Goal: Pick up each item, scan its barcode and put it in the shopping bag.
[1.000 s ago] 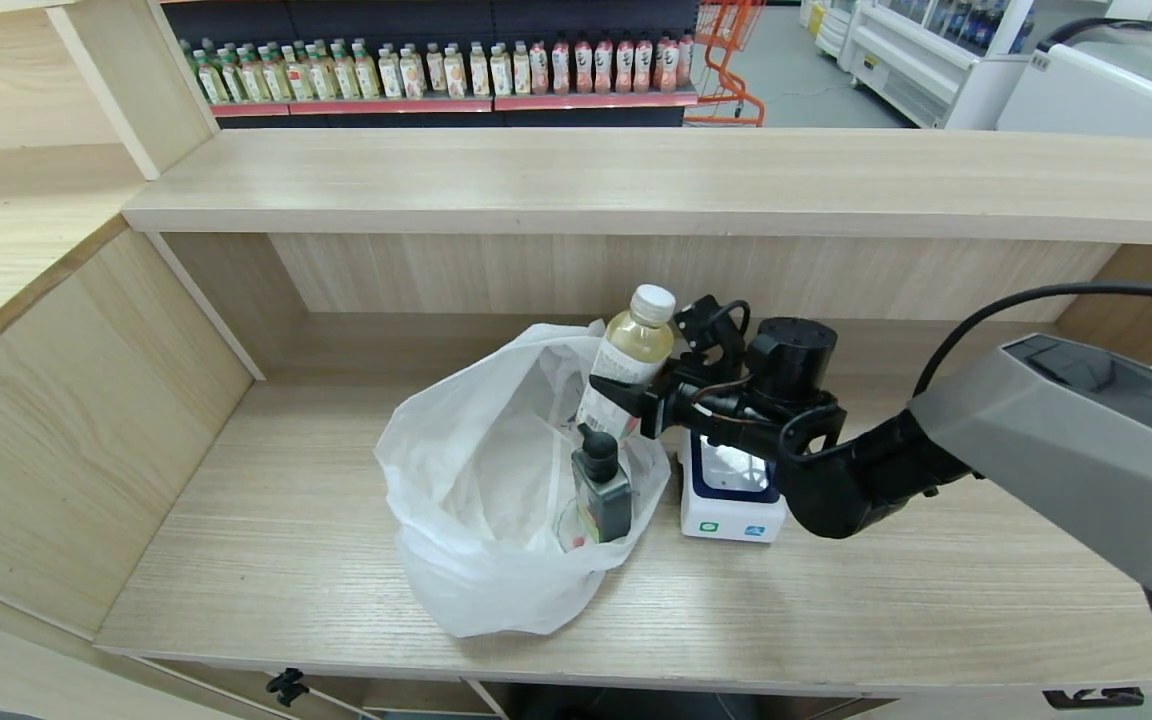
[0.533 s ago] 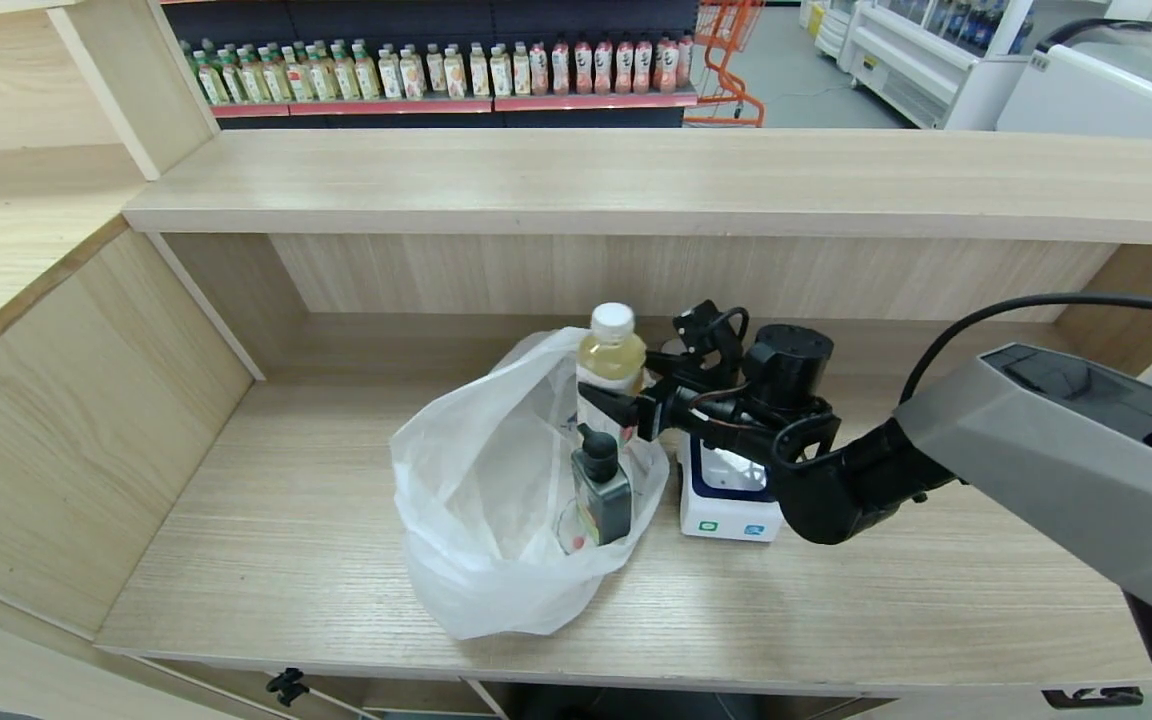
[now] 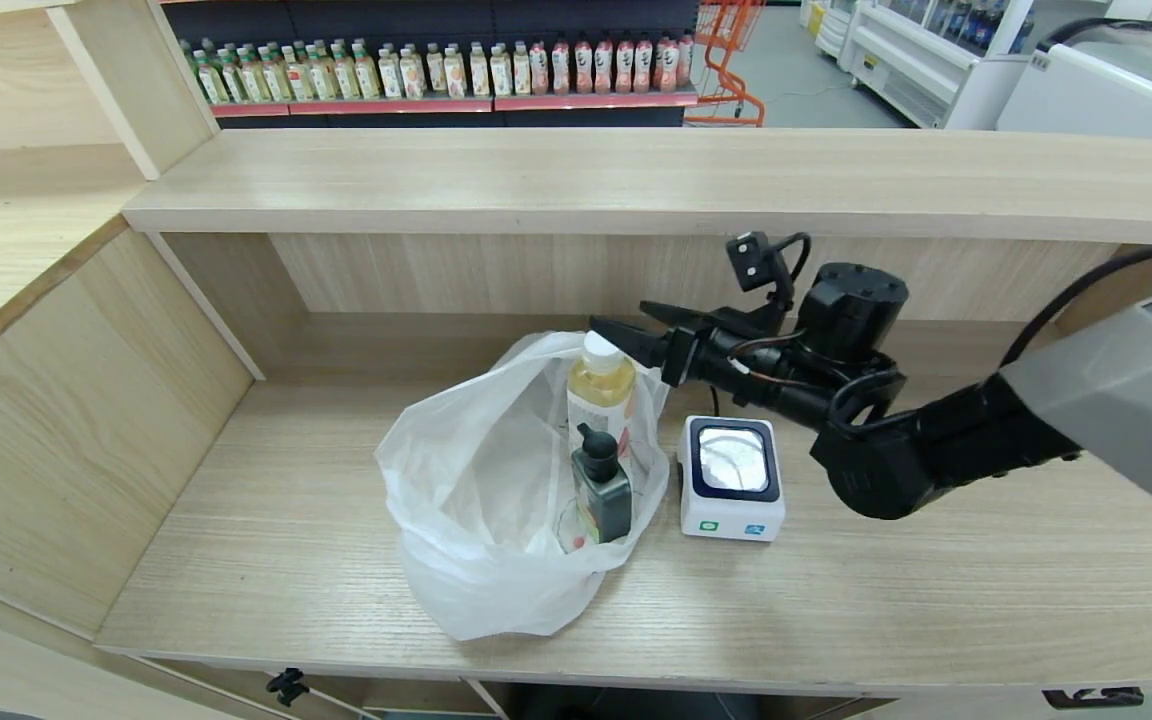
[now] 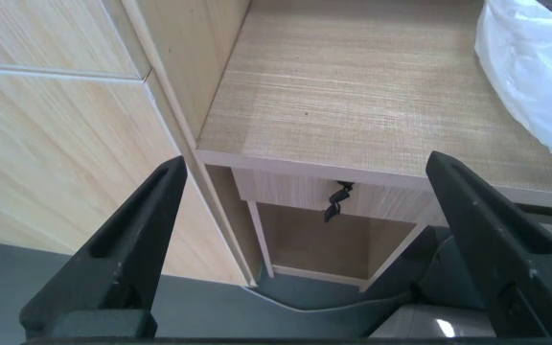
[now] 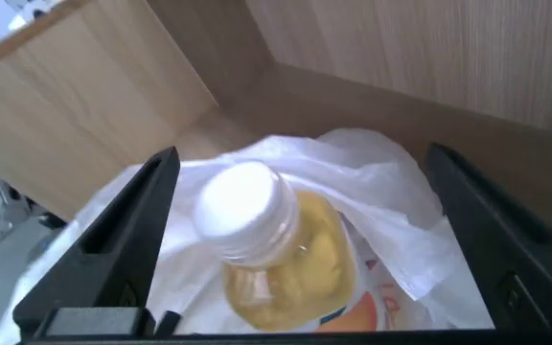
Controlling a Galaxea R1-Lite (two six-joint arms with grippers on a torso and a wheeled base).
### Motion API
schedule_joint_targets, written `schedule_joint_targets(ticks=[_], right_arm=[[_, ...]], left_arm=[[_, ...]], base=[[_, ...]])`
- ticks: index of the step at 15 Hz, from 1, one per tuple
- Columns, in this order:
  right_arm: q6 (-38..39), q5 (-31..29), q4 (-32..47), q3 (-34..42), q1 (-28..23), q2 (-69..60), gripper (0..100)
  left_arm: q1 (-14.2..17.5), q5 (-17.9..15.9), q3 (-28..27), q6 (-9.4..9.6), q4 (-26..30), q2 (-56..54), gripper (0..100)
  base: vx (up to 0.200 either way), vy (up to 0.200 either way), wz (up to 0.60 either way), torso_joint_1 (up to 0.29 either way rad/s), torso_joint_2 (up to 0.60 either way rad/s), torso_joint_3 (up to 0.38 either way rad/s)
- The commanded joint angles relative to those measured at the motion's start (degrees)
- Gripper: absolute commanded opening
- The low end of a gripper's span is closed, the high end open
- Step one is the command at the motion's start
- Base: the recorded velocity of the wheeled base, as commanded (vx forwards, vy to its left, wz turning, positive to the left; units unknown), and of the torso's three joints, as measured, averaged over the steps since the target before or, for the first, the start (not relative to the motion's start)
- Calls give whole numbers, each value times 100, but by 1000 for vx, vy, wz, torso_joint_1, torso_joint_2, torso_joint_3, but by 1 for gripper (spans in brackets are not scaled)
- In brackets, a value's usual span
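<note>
Nearest, left gripper (image 4: pixel 307 168) hangs w/ fingers wide apart, edge of shopping bag (image 4: pixel 544 77) just beyond it. Dark pump bottle (image 3: pixel 601 495) and scanner (image 3: pixel 732 478) sit below right gripper (image 3: pixel 618 316). Tea bottle (image 3: pixel 601 385) stands in the bag right under its spread, empty fingers, seemingly not touching them.

A white-capped bottle (image 5: pixel 274 251) sits inside the white shopping bag (image 5: pixel 391 172).

The head camera looks forward and down from high up over a wooden counter (image 3: pixel 836 600), with the white shopping bag (image 3: pixel 476 540) at middle distance. The right wrist camera hangs close above that bag, facing down onto a bottle (image 5: pixel 286 259) inside. The left wrist camera looks down on the counter's front edge and shares the bag's side.
</note>
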Motion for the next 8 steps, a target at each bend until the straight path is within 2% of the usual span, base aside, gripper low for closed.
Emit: schedule_joint_targets(ticks=[1,3,6,8], right_arm=[[217,48,35,755,-94,-1012,100],[199,250,149,1827,-225,-1988,100],[-47,610,360,3682,-761,-4071,100],[-451,592,1327,4227,-1236,-5152,100]], left_arm=[[-1,0,0,-1,1,-2,100],[-1,0,0,-1,1,-2,100],[-1,0,0,-1,1,-2,100],[-1,0,0,-1,1,-2,100]], base=[[0,0,0,0,0,0],[0,0,0,0,0,0],[0,0,0,0,0,0],[0,0,0,0,0,0]])
